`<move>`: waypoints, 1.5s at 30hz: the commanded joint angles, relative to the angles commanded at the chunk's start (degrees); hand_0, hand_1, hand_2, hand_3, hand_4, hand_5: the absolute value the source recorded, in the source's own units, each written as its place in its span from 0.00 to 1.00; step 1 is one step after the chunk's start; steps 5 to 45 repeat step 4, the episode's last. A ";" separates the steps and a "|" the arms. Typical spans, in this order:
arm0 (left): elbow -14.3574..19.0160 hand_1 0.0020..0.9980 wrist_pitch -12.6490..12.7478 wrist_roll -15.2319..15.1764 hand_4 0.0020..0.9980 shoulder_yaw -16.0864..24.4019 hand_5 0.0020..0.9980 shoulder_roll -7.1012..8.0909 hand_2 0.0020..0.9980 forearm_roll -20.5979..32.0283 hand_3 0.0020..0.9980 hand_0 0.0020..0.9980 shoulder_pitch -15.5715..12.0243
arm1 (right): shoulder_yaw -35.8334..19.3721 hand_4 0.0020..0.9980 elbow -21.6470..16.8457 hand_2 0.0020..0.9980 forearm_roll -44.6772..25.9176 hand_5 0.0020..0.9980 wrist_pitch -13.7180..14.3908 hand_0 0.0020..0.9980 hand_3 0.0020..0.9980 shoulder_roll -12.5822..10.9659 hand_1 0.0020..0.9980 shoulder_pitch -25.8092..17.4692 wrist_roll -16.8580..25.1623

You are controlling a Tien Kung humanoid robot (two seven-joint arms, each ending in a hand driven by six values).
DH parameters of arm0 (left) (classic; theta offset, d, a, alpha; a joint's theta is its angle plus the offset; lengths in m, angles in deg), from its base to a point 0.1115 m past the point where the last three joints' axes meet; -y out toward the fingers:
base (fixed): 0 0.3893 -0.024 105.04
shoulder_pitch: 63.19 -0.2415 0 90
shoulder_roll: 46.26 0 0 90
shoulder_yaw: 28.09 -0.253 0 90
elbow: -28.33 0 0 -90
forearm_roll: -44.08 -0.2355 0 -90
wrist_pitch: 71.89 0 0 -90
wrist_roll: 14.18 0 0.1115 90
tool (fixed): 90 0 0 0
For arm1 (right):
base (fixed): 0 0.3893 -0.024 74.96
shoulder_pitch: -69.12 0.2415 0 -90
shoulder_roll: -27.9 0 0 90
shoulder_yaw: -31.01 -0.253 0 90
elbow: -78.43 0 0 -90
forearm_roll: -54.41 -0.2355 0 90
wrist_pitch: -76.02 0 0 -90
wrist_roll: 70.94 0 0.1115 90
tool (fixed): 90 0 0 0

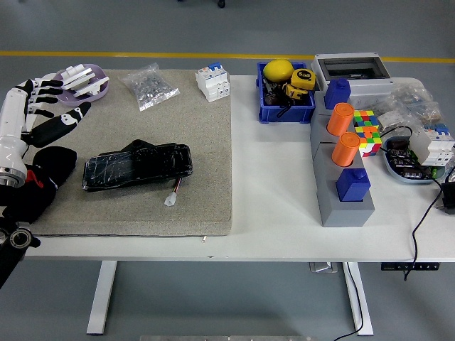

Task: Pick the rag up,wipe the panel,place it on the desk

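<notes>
At the left edge of the frame, the robot's left hand hovers with fingers spread wide, gripping nothing. Just below them, a black rag lies crumpled on the grey mat. Immediately right of the rag rests the black panel, flat on the mat.

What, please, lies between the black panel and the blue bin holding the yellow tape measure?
In the head view, only bare mat and white table separate panel from bin.

Left hand: white back; black-and-white banded fingers; black arm.
</notes>
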 joint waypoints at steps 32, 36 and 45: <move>-0.22 0.68 0.14 -0.83 0.94 0.30 0.40 -0.09 0.65 0.61 0.64 0.61 0.00 | -0.11 1.00 0.00 0.63 0.15 0.55 -0.04 0.71 0.62 0.05 0.50 0.04 0.00; -0.22 0.68 0.14 -0.83 0.94 0.30 0.40 -0.09 0.65 0.61 0.64 0.61 0.00 | -0.11 1.00 0.00 0.63 0.15 0.55 -0.04 0.71 0.62 0.05 0.50 0.04 0.00; -0.22 0.68 0.14 -0.83 0.94 0.30 0.40 -0.09 0.65 0.61 0.64 0.61 0.00 | -0.11 1.00 0.00 0.63 0.15 0.55 -0.04 0.71 0.62 0.05 0.50 0.04 0.00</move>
